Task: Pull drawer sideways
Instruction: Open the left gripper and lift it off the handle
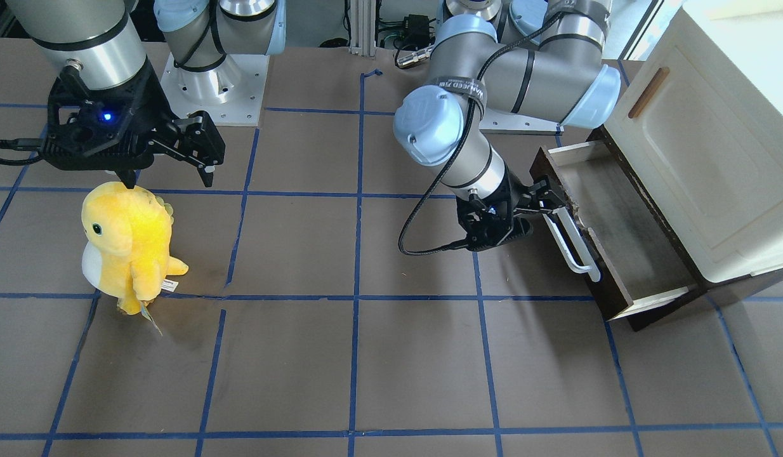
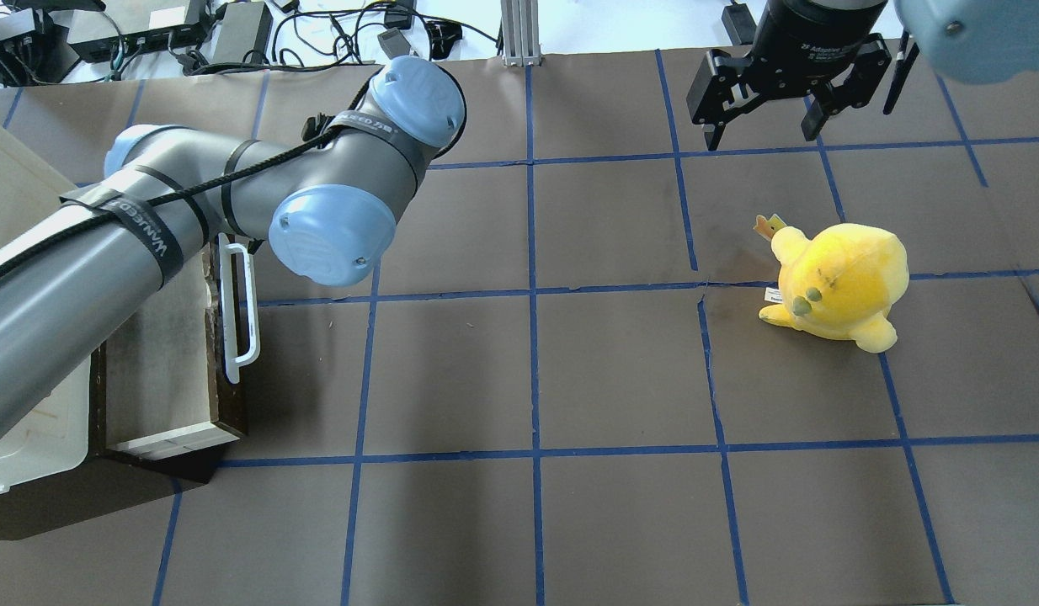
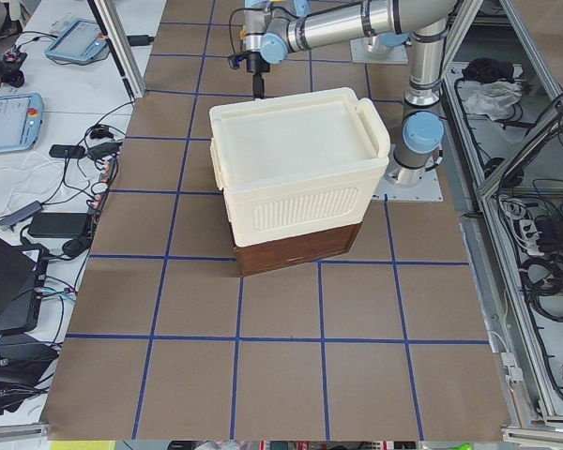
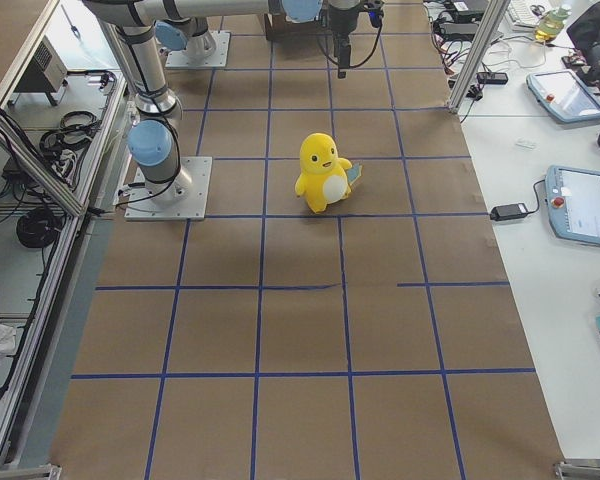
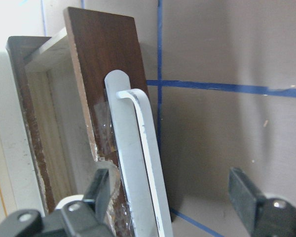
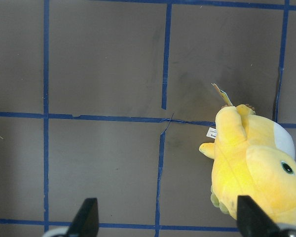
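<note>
The dark brown drawer point(image 1: 626, 235) stands pulled out of the cream-white cabinet point(image 1: 702, 158), and its pale sides and grey-brown floor show. The long white bar handle point(image 1: 572, 244) runs along its front. My left gripper point(image 1: 539, 206) is open at the handle's end nearest the robot. In the left wrist view the handle point(image 5: 138, 163) lies between its spread fingers point(image 5: 101, 185), and nothing is gripped. In the overhead view the arm hides this gripper, while the drawer point(image 2: 162, 362) and handle point(image 2: 237, 311) show. My right gripper point(image 1: 166, 174) is open and empty above the table.
A yellow plush toy point(image 1: 128, 241) stands on the brown table just below my right gripper; it also shows in the overhead view point(image 2: 839, 282) and the right wrist view point(image 6: 254, 168). Blue tape lines grid the table. In the left exterior view the cabinet point(image 3: 296, 169) hides the drawer.
</note>
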